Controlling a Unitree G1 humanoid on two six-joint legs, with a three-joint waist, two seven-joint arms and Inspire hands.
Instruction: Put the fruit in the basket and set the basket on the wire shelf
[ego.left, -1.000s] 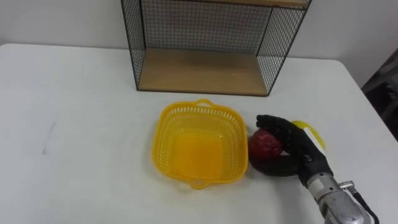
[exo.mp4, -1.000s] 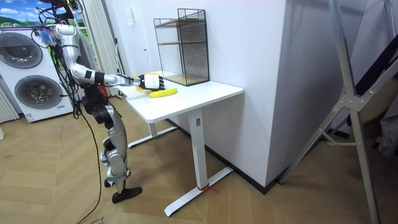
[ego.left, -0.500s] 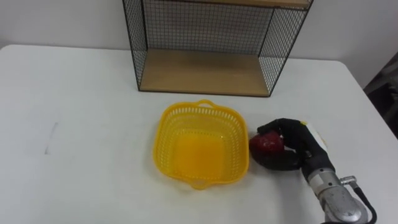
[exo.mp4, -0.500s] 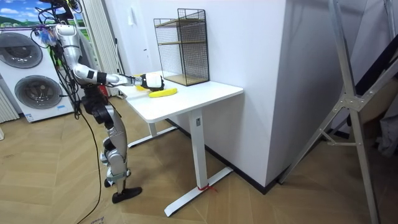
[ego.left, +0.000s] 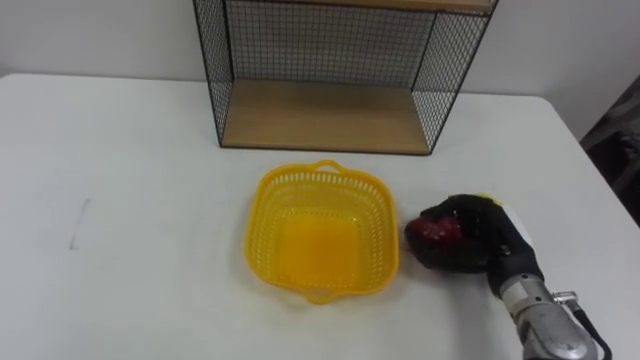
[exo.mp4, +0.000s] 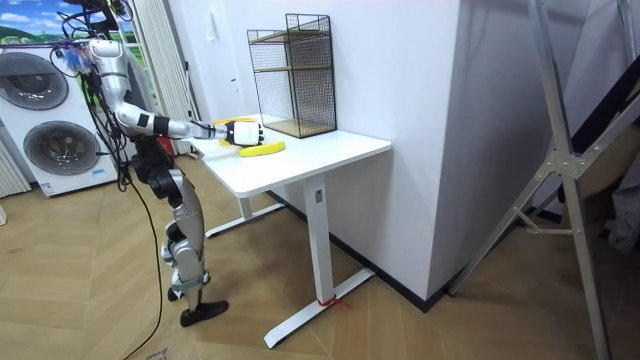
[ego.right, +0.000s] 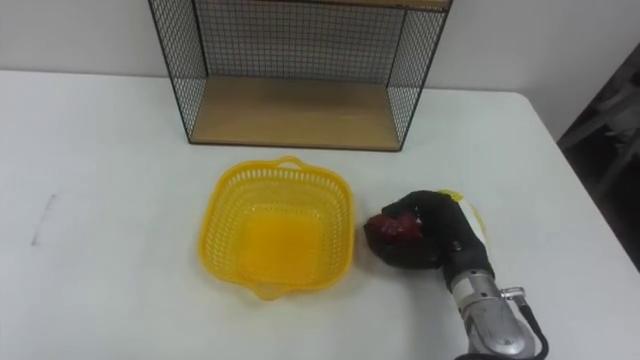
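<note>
A yellow plastic basket (ego.left: 322, 232) (ego.right: 279, 226) stands empty on the white table (ego.left: 120, 200), in front of the black wire shelf (ego.left: 340, 75) with its wooden floor. Just right of the basket lies a dark red fruit (ego.left: 432, 233) (ego.right: 392, 230), and my right hand (ego.left: 478, 240) (ego.right: 438, 238) has its black fingers curled round it from above and the right. A yellow banana (ego.left: 497, 205) (ego.right: 466, 207) lies under and behind that hand, mostly hidden. In the room view the right hand (exo.mp4: 243, 131) reaches over the table beside the banana (exo.mp4: 262, 149).
The wire shelf (exo.mp4: 292, 72) stands at the back of the table against the wall. The table's right edge (ego.left: 605, 190) runs close to my right arm. A washing machine (exo.mp4: 50, 120) stands behind the robot, which is upright at the table's end.
My right hand's fingers have curled down over the red fruit, covering more of it and the banana. The basket has not moved.
</note>
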